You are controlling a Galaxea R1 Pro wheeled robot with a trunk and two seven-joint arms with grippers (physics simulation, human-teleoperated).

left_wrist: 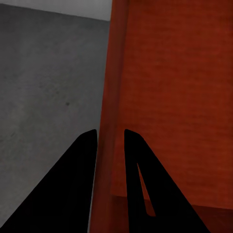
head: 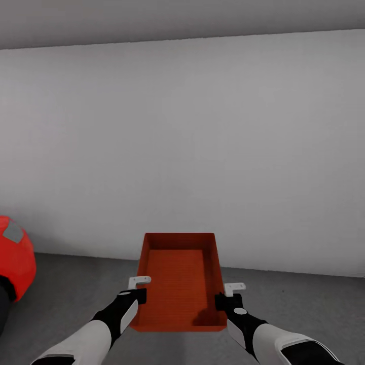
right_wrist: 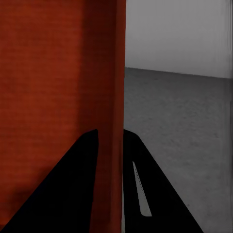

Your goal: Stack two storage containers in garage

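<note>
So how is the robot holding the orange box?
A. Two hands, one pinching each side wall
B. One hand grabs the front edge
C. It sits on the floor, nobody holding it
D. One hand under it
A: the left hand and right hand each pinch a side wall of the box; both wrist views show a wall between the fingers, above the grey floor.

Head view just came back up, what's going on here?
The robot holds one orange-red storage container in both arms over the dark grey garage floor, facing a white wall. The left claw pinches one side wall, the right claw the opposite one. A red car sits at the left.
</note>
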